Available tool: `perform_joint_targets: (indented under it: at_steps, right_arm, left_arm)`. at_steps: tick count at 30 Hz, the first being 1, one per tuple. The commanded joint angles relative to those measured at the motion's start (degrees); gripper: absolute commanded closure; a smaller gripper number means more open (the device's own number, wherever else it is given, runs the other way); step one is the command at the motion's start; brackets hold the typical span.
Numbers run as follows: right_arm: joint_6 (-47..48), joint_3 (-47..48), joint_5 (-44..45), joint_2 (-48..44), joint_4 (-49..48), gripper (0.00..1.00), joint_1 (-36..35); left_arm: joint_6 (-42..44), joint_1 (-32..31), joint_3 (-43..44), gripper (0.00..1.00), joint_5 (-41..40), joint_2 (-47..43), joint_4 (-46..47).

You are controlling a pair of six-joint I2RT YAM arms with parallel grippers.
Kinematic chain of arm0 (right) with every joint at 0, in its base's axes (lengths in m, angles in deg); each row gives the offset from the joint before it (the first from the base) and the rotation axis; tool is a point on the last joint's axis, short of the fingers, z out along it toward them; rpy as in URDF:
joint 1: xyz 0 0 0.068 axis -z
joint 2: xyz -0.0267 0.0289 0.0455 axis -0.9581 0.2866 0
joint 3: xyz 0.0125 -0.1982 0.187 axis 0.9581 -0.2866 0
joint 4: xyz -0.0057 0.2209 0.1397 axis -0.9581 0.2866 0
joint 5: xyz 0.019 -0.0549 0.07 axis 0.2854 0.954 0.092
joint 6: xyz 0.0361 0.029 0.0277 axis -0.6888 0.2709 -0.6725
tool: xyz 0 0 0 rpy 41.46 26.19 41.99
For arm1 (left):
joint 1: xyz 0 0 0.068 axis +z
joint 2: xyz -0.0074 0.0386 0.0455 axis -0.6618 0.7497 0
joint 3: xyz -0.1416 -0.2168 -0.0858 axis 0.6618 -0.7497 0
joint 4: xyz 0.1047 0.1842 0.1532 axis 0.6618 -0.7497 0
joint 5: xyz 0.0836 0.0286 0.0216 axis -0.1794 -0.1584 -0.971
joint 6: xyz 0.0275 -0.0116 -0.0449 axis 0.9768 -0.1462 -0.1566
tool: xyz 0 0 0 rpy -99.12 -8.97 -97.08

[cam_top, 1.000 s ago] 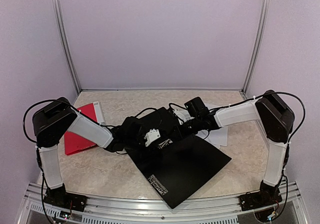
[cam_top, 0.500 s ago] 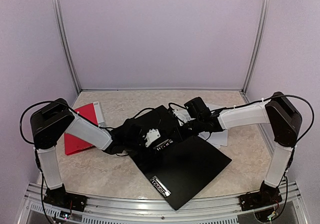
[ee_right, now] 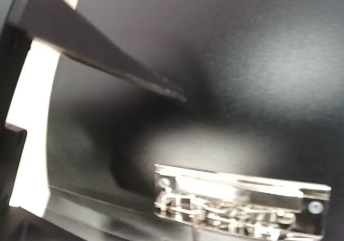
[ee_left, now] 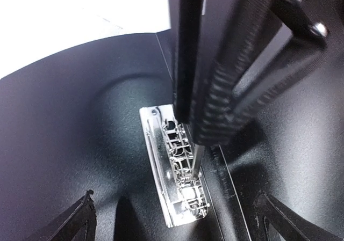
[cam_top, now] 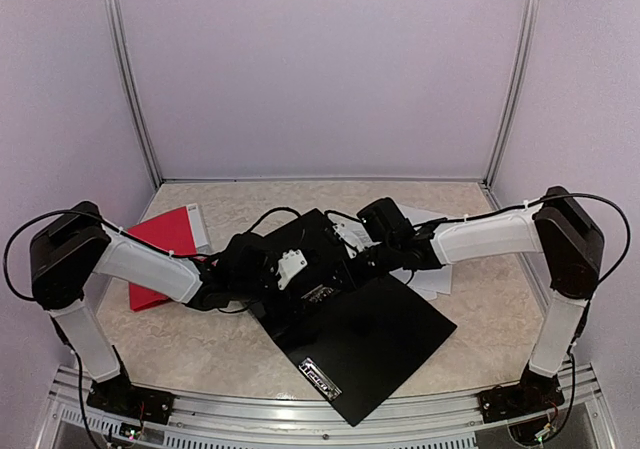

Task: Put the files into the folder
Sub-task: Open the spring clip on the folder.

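The black folder [cam_top: 385, 339] lies open on the table's middle, its metal clip [ee_left: 180, 176] on the inside. My left gripper [cam_top: 305, 274] hovers low over the clip, wide open, fingertips [ee_left: 80, 219] on either side with nothing between them. My right gripper [cam_top: 355, 257] reaches in from the right. Its fingers [ee_left: 223, 85] stand close together at the tip of the clip's thin lever [ee_left: 196, 155]; a grip on it does not show. The files [cam_top: 432, 277] are white sheets lying partly under the folder's right side, a white edge [ee_left: 54, 15] showing past the cover.
A red folder [cam_top: 160, 254] lies at the left with a white sheet [cam_top: 197, 224] behind it. Both arms and their cables crowd the folder's far half. Side rails and walls close in the table. The clip [ee_right: 242, 198] fills the low right wrist view.
My left gripper has opened wide and risen a little. The right gripper's fingers have eased apart slightly. The folder has shifted a little.
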Motion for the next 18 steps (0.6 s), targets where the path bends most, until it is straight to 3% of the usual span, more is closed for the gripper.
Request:
perform_joint_targets:
  at_steps: [1,4,12,14,18]
  right_arm:
    - [-1.5,1.3,-1.8,-2.7,-0.5,0.81,-1.1]
    - [-2.5,1.1,-2.5,-3.8,-1.2,0.77,-1.3]
    - [-3.3,0.7,2.1,-9.0,1.2,0.47,-1.2]
    - [-3.5,0.1,4.8,-9.5,2.4,0.47,-1.0]
    - [-4.6,-2.3,8.2,-9.6,3.8,0.63,1.3]
  left_arm:
    - [-3.9,-0.5,-1.7,0.01,-1.7,-3.3,-3.2]
    - [-5.2,-0.6,-3.1,0.01,-2.8,-4.9,-3.0]
    - [-6.4,-0.6,-3.5,0.01,-2.9,-8.6,-5.1]
    - [-6.7,-0.6,-2.9,0.01,-3.5,-8.5,-6.1]
    - [-6.9,-0.6,-2.7,0.01,-3.7,-9.5,-7.0]
